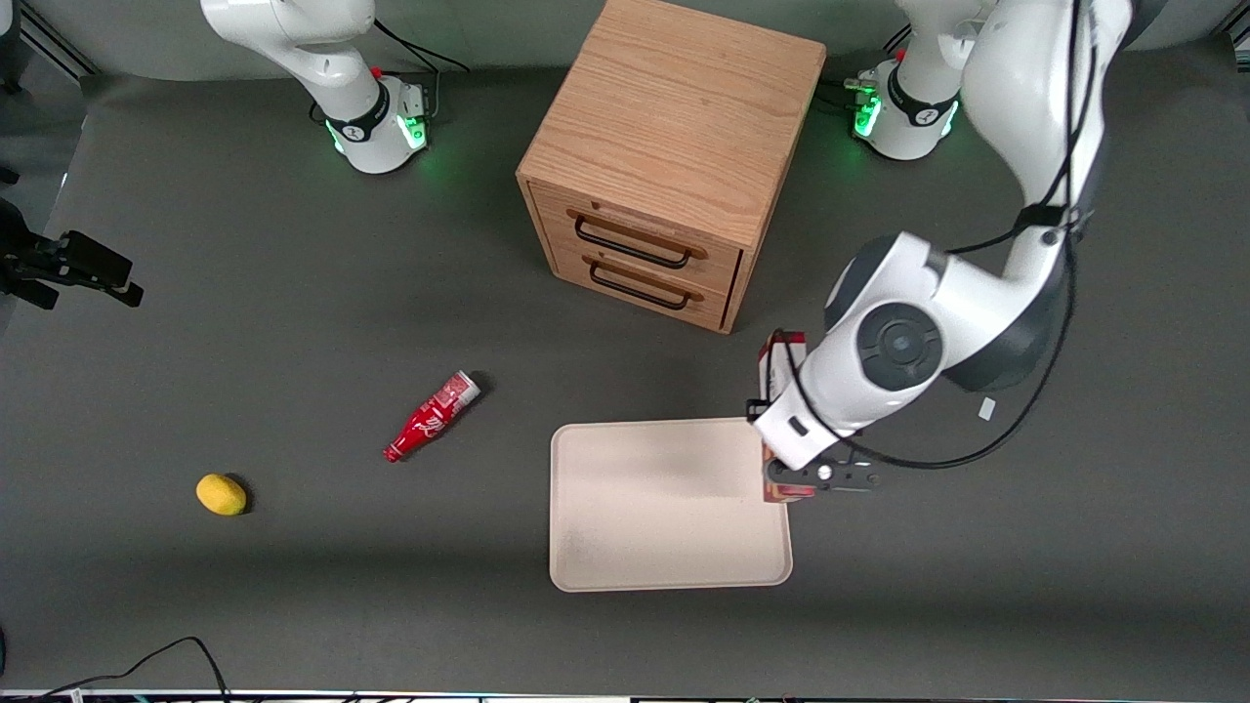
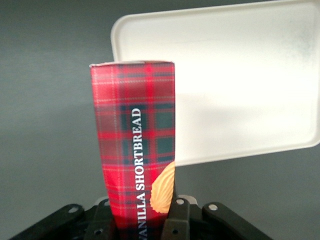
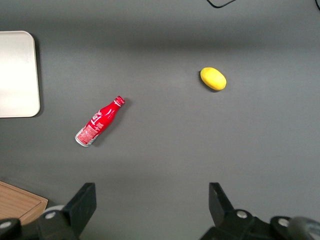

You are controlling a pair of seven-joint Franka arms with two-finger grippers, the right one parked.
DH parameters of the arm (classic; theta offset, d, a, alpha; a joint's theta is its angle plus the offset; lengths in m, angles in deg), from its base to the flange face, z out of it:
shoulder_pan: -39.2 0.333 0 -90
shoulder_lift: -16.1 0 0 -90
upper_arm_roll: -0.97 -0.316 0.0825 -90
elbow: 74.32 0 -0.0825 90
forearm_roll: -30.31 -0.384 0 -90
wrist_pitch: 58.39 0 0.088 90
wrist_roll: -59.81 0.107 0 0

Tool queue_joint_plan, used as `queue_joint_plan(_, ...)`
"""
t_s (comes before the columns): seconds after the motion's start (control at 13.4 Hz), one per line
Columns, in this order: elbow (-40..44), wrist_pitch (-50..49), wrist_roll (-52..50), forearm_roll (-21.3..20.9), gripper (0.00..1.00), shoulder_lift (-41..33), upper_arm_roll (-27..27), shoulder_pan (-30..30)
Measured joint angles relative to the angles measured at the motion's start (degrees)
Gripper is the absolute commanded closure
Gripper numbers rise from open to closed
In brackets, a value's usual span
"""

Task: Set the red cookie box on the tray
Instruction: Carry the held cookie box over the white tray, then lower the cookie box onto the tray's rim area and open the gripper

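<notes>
Dark grey surface [image 1: 293, 293] carries the tray [image 1: 664, 508]; at its working-arm edge the gripper [image 1: 786, 483] jaws clamp the red cookie box [image 2: 135, 145], long axis pointing away from the wrist.

Dark grey tabletop [image 1: 244, 293] — wooden two-drawer cabinet [image 1: 674, 146] on it

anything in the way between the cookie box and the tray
Nothing visible. The gripper holds the red cookie box lifted at the tray's edge on the working arm's side. The tray surface is bare; the red bottle, lemon and wooden drawer cabinet sit away from it.
</notes>
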Motion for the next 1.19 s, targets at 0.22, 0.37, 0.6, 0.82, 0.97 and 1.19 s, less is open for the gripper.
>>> queue_joint_plan(0.22, 0.1, 7.0, 0.0, -2.6, 1.00, 4.8, -0.6, -0.3)
queue_joint_plan(0.37, 0.1, 10.0, 0.0, -3.7, 1.00, 7.2, -1.3, -0.2)
queue_joint_plan(0.6, 0.1, 14.3, 0.0, -4.7, 1.00, 9.4, -2.5, -0.4)
queue_joint_plan(0.82, 0.2, 17.0, 0.0, -4.7, 1.00, 10.6, -4.1, -1.5)
queue_joint_plan(0.97, 0.2, 18.4, 0.0, -4.7, 1.00, 11.0, -4.4, -1.8)
queue_joint_plan(1.19, 0.4, 19.0, 0.0, -4.7, 1.00, 11.3, -5.3, -2.0)
